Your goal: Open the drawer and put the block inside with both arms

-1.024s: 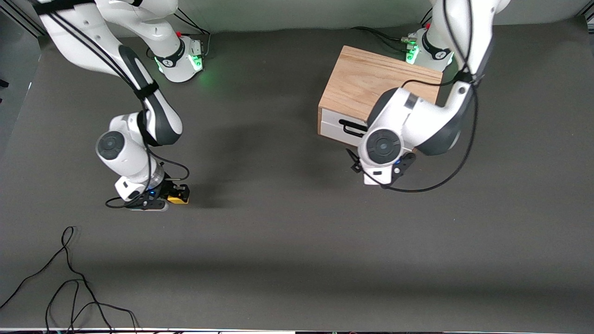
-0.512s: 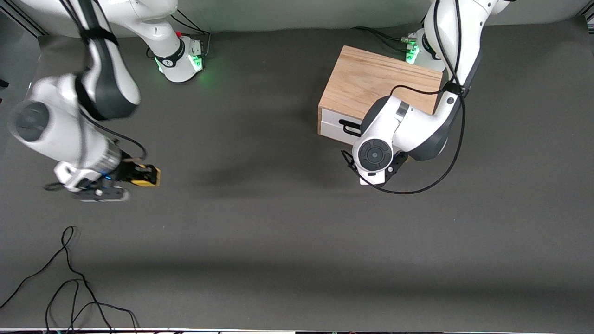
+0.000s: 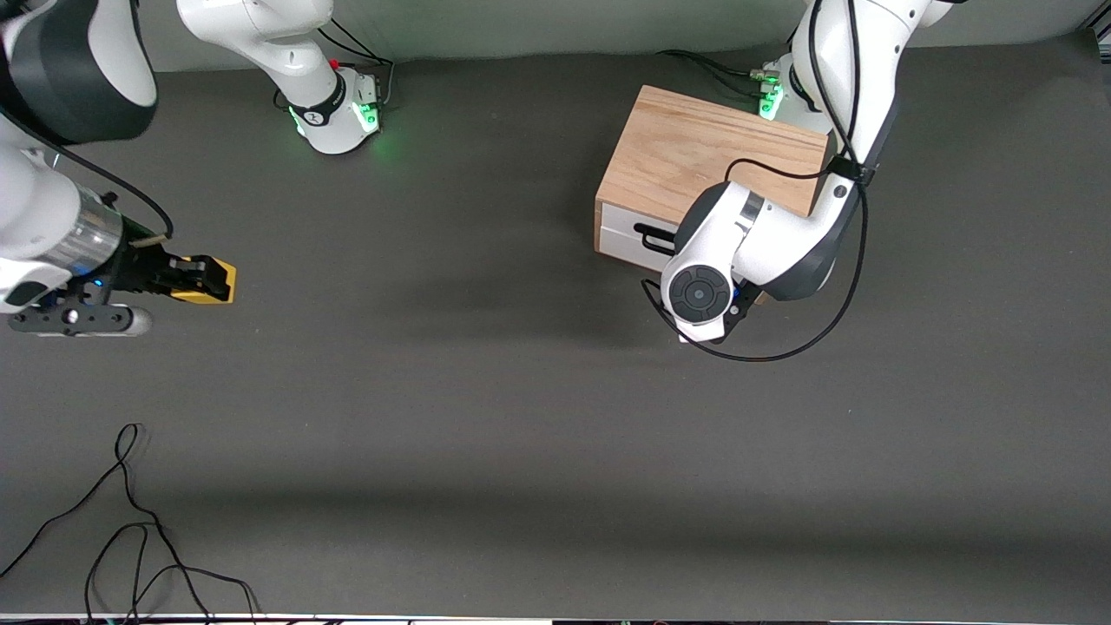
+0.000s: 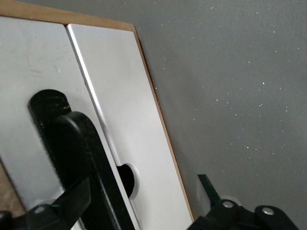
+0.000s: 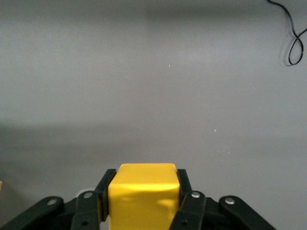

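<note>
Right gripper (image 3: 204, 279): clamped on the block (image 3: 208, 282), one finger flat against each side face. It hangs in the air over bare table (image 3: 486, 417) at the right arm's end, well apart from the box (image 3: 703, 161).

Block, second entry (image 5: 143, 196): bright yellow cube, seated squarely between the pads, nothing under it but the grey table surface.

Left gripper (image 4: 144, 211): fingers apart, straddling the black handle (image 4: 81, 158) of the drawer (image 4: 124, 120). One finger sits against the handle bar; the other stands clear of it, just off the edge of the white front. No grip on the handle yet.

Drawer, second entry (image 3: 629, 236): appears closed, its front flush with the box.

Step in hand (a judgement): close on the handle and pull. The fingers should meet squarely around the bar, and the pull should run straight out along the drawer's travel, since a skewed pull could drag the light box across the table. The block is best kept aloft and away until the opening is wide enough.

Views compared: the front view hides the left gripper under the arm's wrist; only the left wrist view shows the fingers at the handle. Only the right wrist view shows both pads bearing on the block. Only the front view shows how far block and drawer lie apart.
</note>
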{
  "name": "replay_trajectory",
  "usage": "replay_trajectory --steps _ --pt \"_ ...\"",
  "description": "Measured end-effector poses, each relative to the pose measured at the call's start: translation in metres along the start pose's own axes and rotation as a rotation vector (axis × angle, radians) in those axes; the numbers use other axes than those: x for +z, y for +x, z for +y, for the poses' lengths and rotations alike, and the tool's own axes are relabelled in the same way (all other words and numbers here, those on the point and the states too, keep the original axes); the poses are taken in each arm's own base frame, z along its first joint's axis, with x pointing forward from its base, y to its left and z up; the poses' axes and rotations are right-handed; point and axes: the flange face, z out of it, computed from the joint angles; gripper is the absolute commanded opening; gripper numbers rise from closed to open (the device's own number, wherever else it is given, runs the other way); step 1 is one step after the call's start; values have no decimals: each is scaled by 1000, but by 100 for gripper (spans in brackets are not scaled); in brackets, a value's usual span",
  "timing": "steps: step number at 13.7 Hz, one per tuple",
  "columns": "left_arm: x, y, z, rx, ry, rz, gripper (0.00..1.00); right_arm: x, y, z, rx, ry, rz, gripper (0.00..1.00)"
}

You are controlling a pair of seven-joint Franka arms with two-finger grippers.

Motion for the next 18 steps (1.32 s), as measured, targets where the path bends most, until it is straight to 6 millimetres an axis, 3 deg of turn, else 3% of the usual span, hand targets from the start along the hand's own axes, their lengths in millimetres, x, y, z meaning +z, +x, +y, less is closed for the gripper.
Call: replay_trajectory --steps 3,9,18 --pt "1 5 9 -10 -55 3 100 -2 0 5 8 0 0 29" --pt "-34 11 26 -7 -302 48 100 2 5 34 61 -3 -8 29" --pt "-69 8 40 108 -547 125 100 3 4 32 58 -4 -10 29"
